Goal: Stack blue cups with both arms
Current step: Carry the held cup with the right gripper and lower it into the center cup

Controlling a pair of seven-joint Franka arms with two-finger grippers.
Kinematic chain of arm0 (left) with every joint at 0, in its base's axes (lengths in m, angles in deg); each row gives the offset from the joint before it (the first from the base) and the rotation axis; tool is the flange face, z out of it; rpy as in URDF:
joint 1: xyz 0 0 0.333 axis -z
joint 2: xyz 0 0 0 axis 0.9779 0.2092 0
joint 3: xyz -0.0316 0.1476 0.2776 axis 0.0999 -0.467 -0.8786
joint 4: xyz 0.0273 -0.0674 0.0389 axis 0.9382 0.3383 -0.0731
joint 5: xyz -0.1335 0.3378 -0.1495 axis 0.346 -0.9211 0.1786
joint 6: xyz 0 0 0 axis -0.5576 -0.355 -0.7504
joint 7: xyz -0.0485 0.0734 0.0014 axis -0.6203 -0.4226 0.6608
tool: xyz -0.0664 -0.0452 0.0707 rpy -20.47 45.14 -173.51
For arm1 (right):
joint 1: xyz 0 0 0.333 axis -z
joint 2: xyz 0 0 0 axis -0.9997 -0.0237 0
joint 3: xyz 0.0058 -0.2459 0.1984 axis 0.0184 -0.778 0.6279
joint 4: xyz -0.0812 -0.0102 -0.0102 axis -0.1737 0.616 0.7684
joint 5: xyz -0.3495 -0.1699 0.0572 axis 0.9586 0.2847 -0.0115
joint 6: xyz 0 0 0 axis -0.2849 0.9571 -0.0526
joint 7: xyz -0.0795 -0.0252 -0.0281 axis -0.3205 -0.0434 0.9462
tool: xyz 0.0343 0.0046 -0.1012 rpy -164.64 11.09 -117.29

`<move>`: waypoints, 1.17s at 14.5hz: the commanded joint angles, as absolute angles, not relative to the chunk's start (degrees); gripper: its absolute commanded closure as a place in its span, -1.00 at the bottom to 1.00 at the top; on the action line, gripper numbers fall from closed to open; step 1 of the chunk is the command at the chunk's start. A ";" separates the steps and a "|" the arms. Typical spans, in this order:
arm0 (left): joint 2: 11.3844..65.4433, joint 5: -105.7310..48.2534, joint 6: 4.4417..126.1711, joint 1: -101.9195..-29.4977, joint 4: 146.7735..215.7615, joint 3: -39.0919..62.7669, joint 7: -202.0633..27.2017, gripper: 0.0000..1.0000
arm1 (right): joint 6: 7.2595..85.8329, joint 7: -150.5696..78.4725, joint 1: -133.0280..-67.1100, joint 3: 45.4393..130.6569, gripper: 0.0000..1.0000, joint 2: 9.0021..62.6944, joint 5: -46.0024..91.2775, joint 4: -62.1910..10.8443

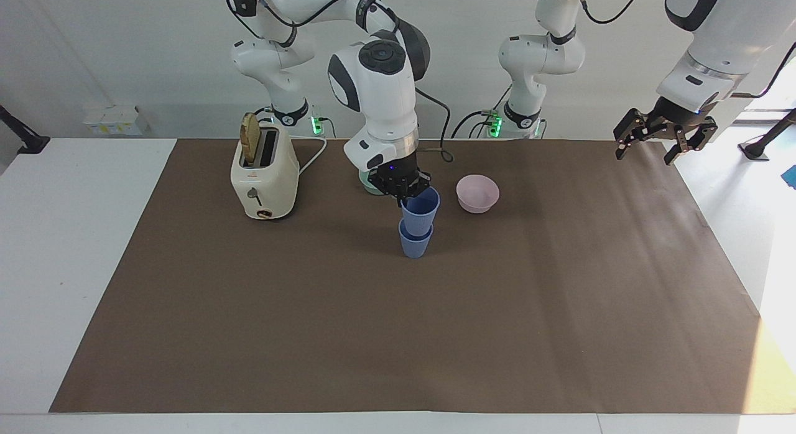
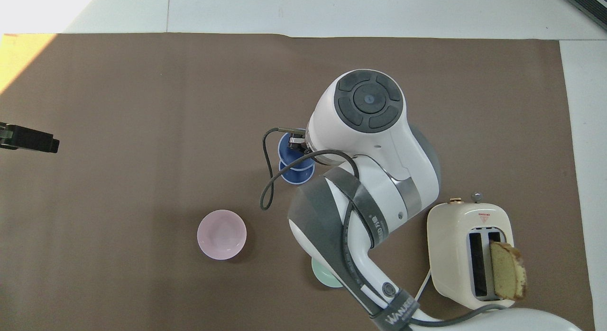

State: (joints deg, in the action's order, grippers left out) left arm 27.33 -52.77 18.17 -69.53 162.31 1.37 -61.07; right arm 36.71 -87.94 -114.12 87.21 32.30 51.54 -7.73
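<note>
The right gripper (image 1: 401,188), clamped on the rim of the upper blue cup (image 1: 420,212), holds it above the lower blue cup (image 1: 415,242), not yet nested, its arm hiding most of the mint bowl (image 2: 325,279), while the left gripper (image 1: 664,135) waits open in the air.

Blue cups (image 1: 418,224), pink bowl (image 1: 477,193), mint bowl (image 2: 323,278), brown mat (image 1: 398,334).

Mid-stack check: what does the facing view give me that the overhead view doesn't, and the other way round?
Facing view only: the right gripper shut on the upper blue cup, which is held above the lower blue cup; the left gripper waiting, jaws open, over the mat's corner.

Overhead view only: the upper cup's inside.

Both: the toaster slots, bread in one; the two cups, pink bowl, half-hidden green bowl.
</note>
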 commanded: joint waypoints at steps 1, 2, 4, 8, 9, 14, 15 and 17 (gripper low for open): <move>27.83 -53.61 17.27 -69.58 161.10 1.60 -61.18 -1.00 | 38.63 -88.43 -113.87 87.70 1.00 32.64 51.64 -10.16; 27.83 -53.70 17.27 -69.58 161.10 1.60 -61.26 -1.00 | 39.16 -88.43 -113.96 87.70 1.00 32.56 51.64 -10.42; 27.83 -53.61 17.45 -69.58 161.10 1.60 -61.18 -1.00 | 39.34 -88.17 -114.04 87.70 1.00 32.64 51.47 -10.78; 27.83 -53.61 17.45 -69.58 161.10 1.60 -61.18 -1.00 | 40.73 -88.26 -114.22 87.70 1.00 32.29 51.29 -11.83; 27.83 -53.61 17.45 -69.58 161.10 1.60 -61.18 -1.00 | 42.22 -88.17 -114.22 87.70 1.00 32.29 51.29 -12.96; 27.83 -53.52 17.45 -69.58 161.10 1.60 -61.18 -1.00 | 43.99 -88.78 -113.61 87.79 -1.00 32.03 50.33 -14.38; 27.83 -53.52 17.54 -69.58 161.10 1.60 -61.18 -1.00 | 44.08 -88.87 -113.61 87.79 -1.00 31.94 50.33 -14.38; 27.83 -53.52 17.54 -69.58 161.10 1.60 -61.00 -1.00 | 44.00 -88.87 -113.61 87.70 -1.00 31.94 50.41 -14.30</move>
State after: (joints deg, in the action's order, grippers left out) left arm 27.33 -52.77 18.17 -69.53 162.31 1.42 -61.07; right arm 42.93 -87.98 -114.31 87.27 31.53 51.38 -13.53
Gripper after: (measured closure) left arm 0.000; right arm 0.489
